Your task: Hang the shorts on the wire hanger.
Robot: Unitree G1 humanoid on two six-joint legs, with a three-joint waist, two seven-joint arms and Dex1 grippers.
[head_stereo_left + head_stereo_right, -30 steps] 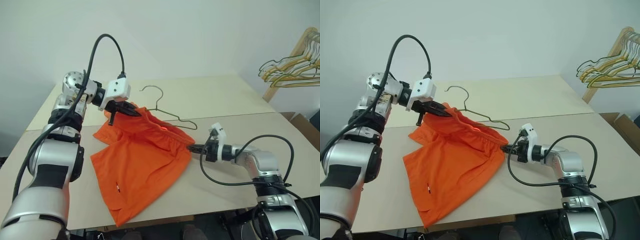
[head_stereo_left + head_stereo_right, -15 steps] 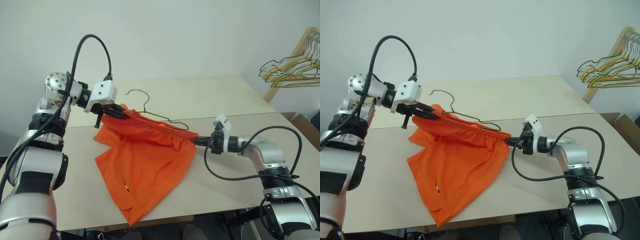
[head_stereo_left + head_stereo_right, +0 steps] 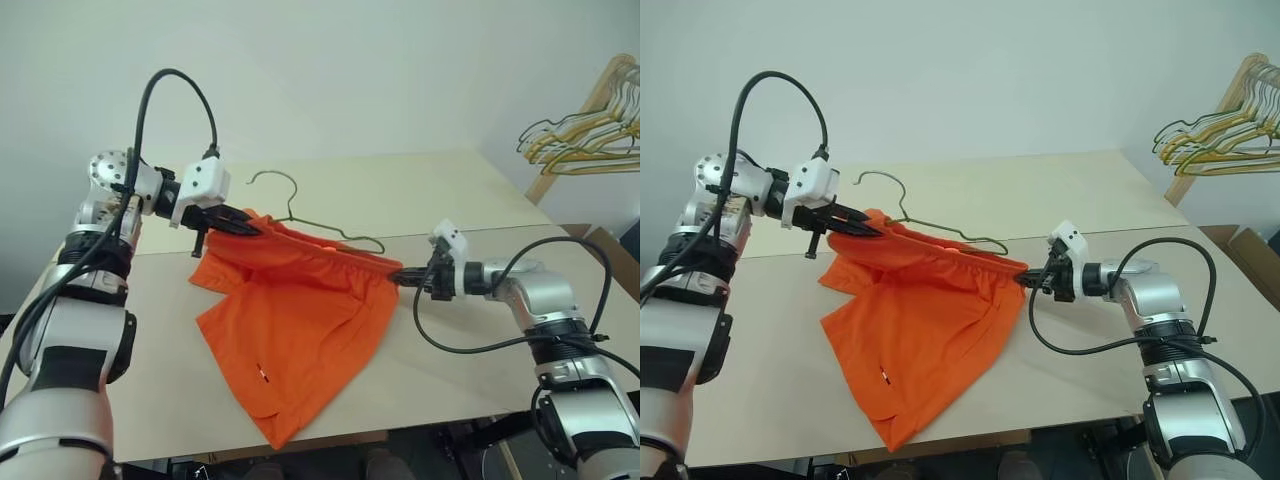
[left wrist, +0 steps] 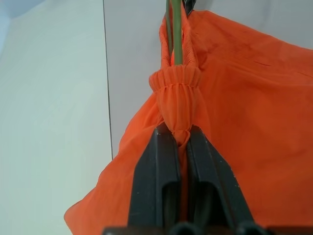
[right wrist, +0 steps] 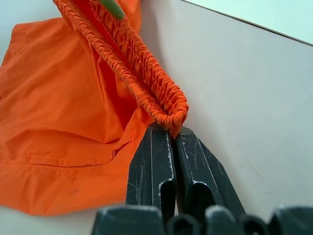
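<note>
both grippers, left gripper and right gripper, clamped on the shorts waistband, stretched at the wire hanger; next probably needs settling it on.

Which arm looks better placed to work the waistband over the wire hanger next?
Probably the right. The left gripper pinches the shorts at the waistband right beside the wire hanger; the right gripper holds the opposite end, still to go over the hanger.

- The shorts: matt orange woven cloth, waistband gathered and ribbed.
- The wire hanger: thin, smooth dark wire.
- The desk: pale, matt, smooth board.
- Gripper fingers: black scuffed plastic.
</note>
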